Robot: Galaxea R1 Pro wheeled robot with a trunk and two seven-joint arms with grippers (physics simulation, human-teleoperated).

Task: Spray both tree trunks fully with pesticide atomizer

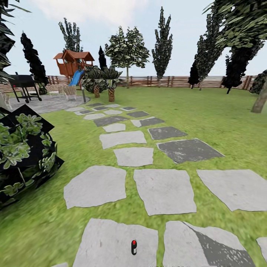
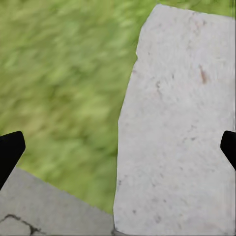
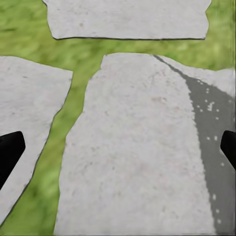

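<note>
A: One small item nearest the camera: what is it?
B: A pesticide atomizer [image 1: 134,247], dark body with a red top, standing upright on a pale grey stepping stone [image 1: 115,243] at the bottom of the head view, just beside the grass gap between two slabs.

A: Tools?
B: Left tool [image 2: 118,147]: two dark fingertips [image 2: 10,150] at opposite edges of the left wrist view, wide apart, nothing between them; below lie a grey stone and blurred lawn. Right tool [image 3: 118,150]: fingertips [image 3: 10,152] likewise spread, holding nothing, over a stone crossed by a dark shadowed band [image 3: 211,128].

A: Middle ground?
B: A leafy dark bush [image 1: 26,152] at the left. The path of stepping stones runs away over the lawn [image 1: 215,122]; several slabs are darker grey.

A: Far end?
B: Two short palms [image 1: 105,81], a black grill [image 1: 25,86] on a paved patch, and a wooden play tower with a blue slide [image 1: 74,65]. One tree [image 1: 127,50] with a thin pale trunk and blocky green crown stands before the slat fence [image 1: 174,81]. A thick pale tree trunk [image 1: 260,98] leans at the right edge. Narrow dark cypresses [image 1: 162,42] line the fence.
</note>
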